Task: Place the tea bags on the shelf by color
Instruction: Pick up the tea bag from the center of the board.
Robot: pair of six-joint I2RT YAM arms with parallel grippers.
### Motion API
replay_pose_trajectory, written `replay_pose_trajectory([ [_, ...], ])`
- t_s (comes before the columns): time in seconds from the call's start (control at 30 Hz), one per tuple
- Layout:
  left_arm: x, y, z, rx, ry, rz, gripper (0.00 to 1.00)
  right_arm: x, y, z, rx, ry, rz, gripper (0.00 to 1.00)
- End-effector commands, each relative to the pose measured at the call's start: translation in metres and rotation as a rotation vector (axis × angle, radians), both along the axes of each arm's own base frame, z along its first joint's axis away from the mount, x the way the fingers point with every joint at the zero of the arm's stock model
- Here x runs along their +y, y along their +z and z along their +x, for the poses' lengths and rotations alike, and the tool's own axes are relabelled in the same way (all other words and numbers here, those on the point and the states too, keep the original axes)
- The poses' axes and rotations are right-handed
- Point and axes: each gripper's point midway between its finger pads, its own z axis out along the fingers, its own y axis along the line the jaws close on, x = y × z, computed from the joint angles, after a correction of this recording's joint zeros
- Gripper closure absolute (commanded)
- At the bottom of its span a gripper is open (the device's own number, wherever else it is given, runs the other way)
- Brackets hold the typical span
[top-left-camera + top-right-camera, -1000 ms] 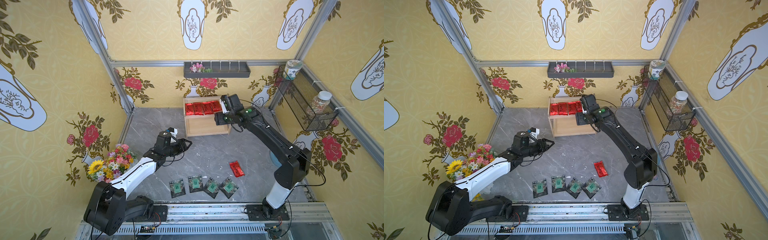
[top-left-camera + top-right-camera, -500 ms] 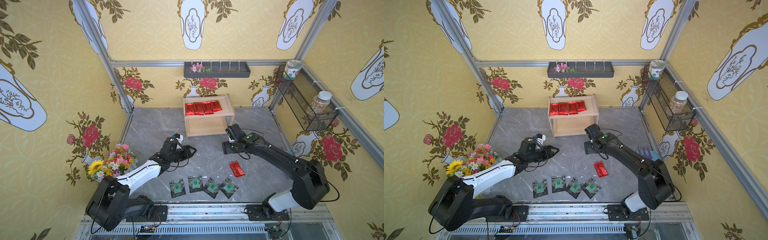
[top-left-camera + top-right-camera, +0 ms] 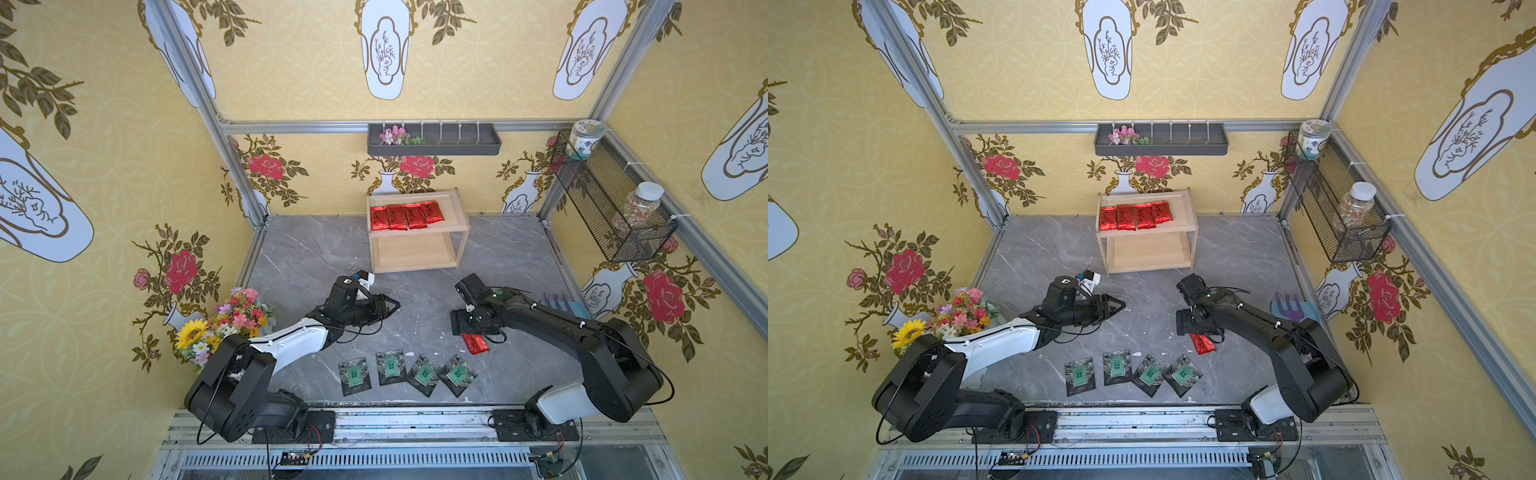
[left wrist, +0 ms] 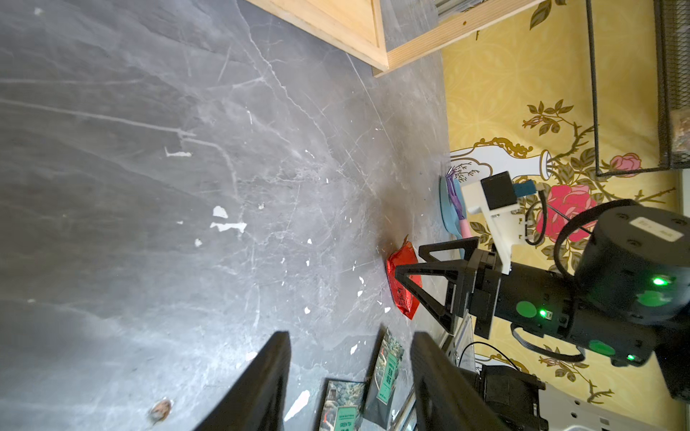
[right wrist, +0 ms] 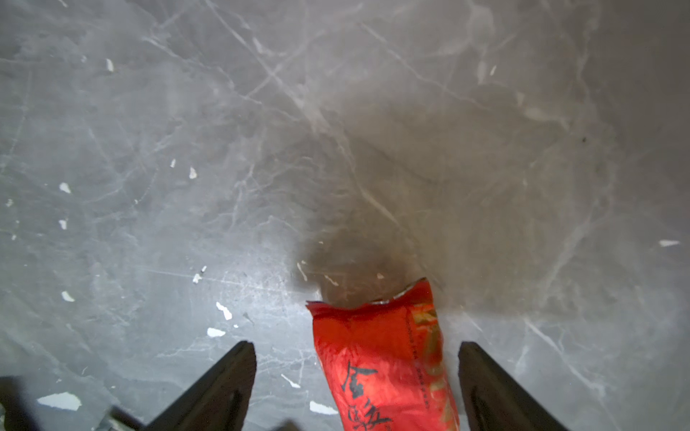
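Overhead, the right tool (image 3: 467,332) hides one end of the red sachet (image 3: 476,345).

A robot test cell dressed as a homely room. Printed yellow floral wallpaper panels (image 3: 291,62) sit in bare aluminium frame bars (image 3: 291,126). Well in front of the left gripper (image 3: 395,306), both black-and-white robot arms (image 3: 552,328) bolt to a slotted metal base rail (image 3: 415,424). A mixed flower bouquet (image 3: 232,320) stands to its left, with grey marble-look flooring (image 3: 311,257) beneath it.

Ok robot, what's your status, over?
Left gripper open, empty. Right gripper open, straddling red sachet on the table. Nothing in the way.
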Motion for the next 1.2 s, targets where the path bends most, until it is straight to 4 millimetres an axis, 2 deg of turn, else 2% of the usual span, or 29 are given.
replay_pose_trajectory([
  [0.0, -0.003, 0.005, -0.001, -0.017, -0.020, -0.023, 0.43, -0.003, -0.004, -0.008, 0.022, -0.043, 0.005, 0.10],
  [0.33, -0.004, 0.007, -0.001, -0.026, -0.032, -0.020, 0.42, -0.007, -0.016, -0.022, 0.046, -0.055, -0.010, 0.14],
  [0.57, -0.004, 0.011, 0.000, -0.033, -0.034, -0.020, 0.43, -0.006, -0.019, -0.019, 0.041, -0.061, -0.020, 0.27],
  [0.87, -0.003, 0.011, 0.000, -0.034, -0.028, -0.016, 0.43, -0.009, -0.020, -0.017, 0.034, -0.070, -0.039, 0.37],
  [1.17, -0.004, 0.014, 0.004, -0.035, -0.021, -0.012, 0.43, -0.010, -0.014, -0.014, 0.020, -0.074, -0.042, 0.39],
])
